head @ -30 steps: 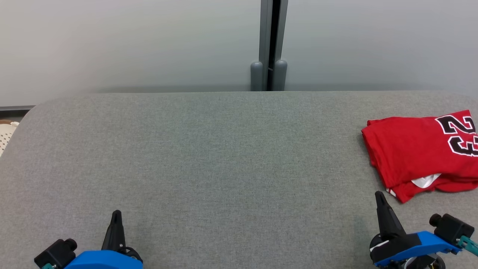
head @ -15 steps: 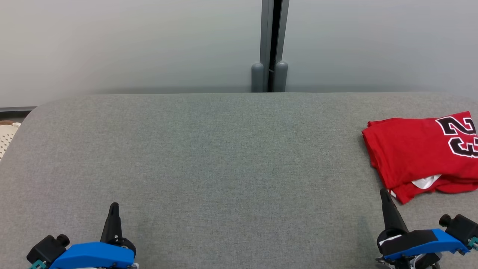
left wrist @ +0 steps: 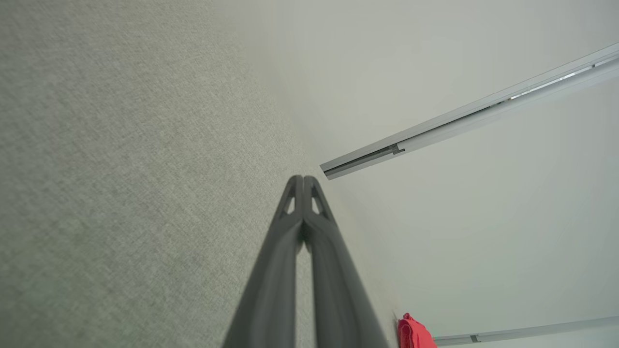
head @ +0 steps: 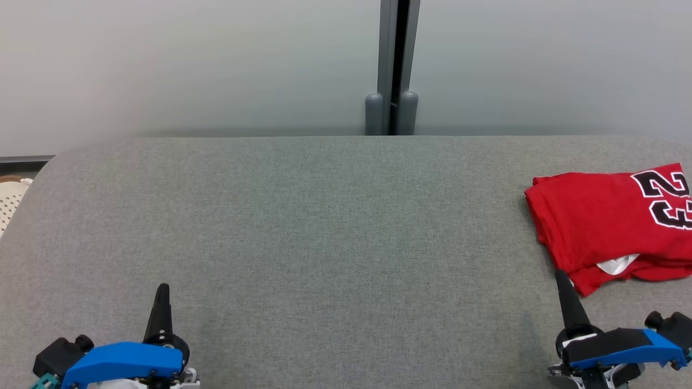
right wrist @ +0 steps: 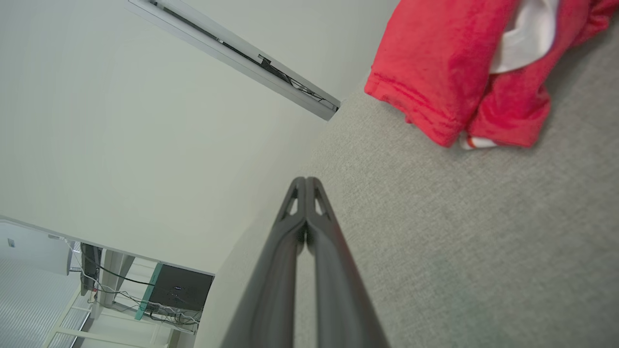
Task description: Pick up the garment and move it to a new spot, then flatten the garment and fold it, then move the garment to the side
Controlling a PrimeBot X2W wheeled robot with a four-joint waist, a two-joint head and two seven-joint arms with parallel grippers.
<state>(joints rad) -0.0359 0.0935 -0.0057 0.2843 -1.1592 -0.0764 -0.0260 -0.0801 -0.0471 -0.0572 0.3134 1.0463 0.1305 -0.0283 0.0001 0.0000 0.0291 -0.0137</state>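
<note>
Two grippers sit nearest, at the lower corners of the head view: the left gripper (head: 161,294) and the right gripper (head: 563,283). Each has its jaws pressed together and holds nothing. Both hang over the grey fabric table (head: 346,227). Just beyond the right gripper's tip, near it but not touching, the folded red shirt (head: 594,216) lies at the table's right edge. It has black-and-white numerals on top and a bit of white at its near fold. Behind the table stands a pale wall with a grey post (head: 393,65).
</note>
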